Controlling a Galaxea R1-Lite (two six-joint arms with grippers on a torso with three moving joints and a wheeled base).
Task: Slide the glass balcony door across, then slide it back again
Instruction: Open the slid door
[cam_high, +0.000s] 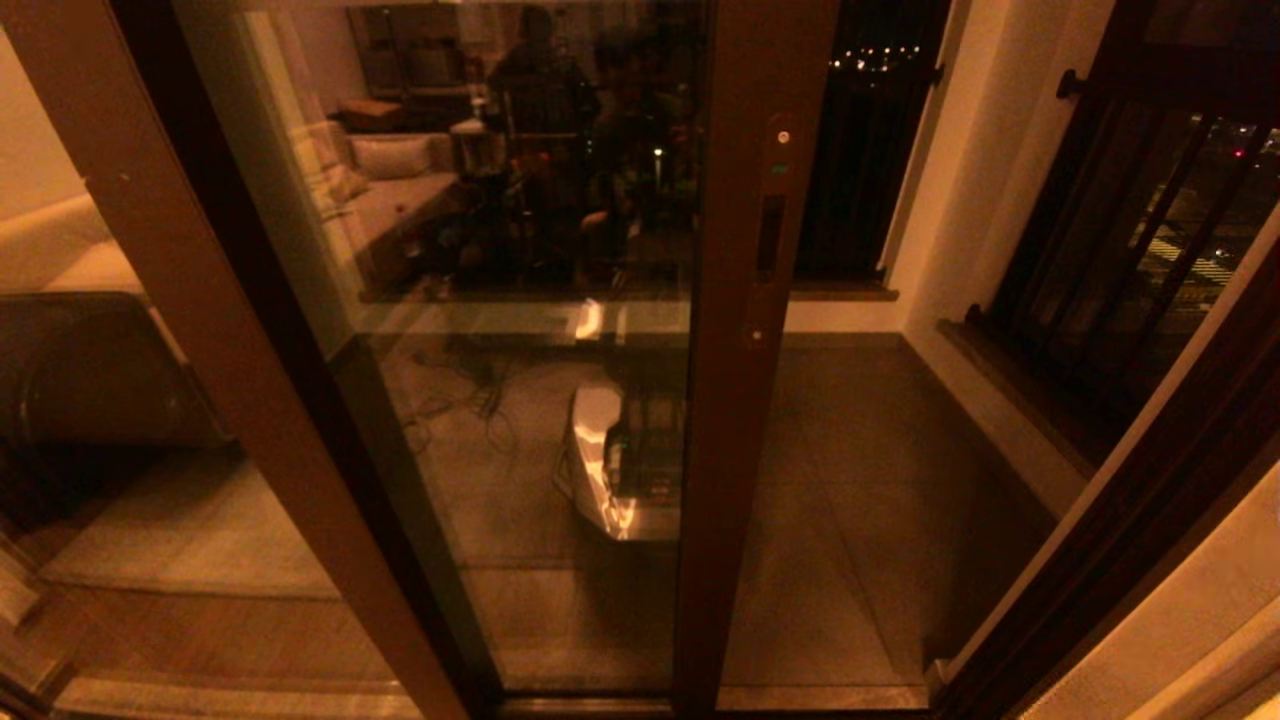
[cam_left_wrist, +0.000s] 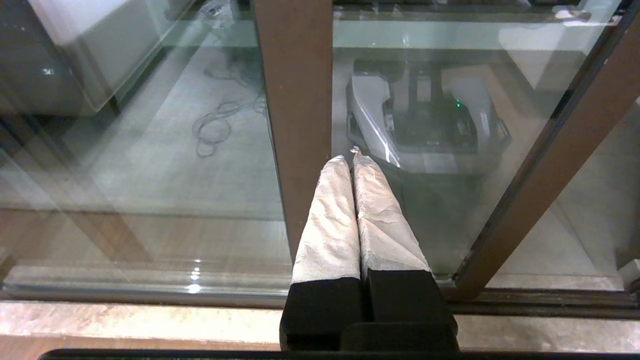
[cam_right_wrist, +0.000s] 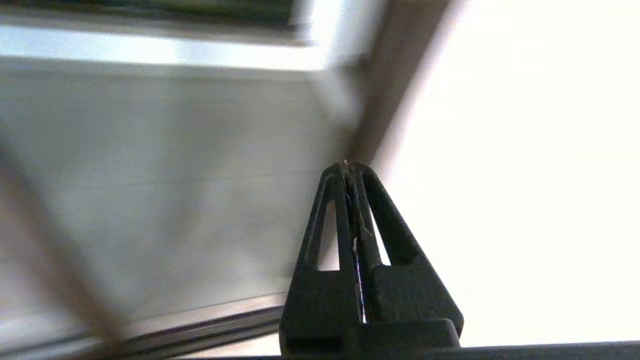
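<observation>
So the glass balcony door (cam_high: 560, 330) sits partway across the opening. Left hand (cam_left_wrist: 352, 159) pinched together, empty, parked low by the floor track (cam_left_wrist: 150, 292). Right hand (cam_right_wrist: 350, 167) closed too, holding nothing.

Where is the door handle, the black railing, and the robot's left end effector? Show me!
door handle (cam_high: 770, 233): head view, on the dark slot in the door's brown upright.
black railing (cam_high: 1130, 215): head view, on a bar at the right.
left end effector (cam_left_wrist: 353, 159): left wrist view, between the shut wrapped fingertips.

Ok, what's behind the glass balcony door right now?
Through the glass balcony door: balcony floor, black railing. Room reflections cover much of the pane, hiding what lies behind there.
</observation>
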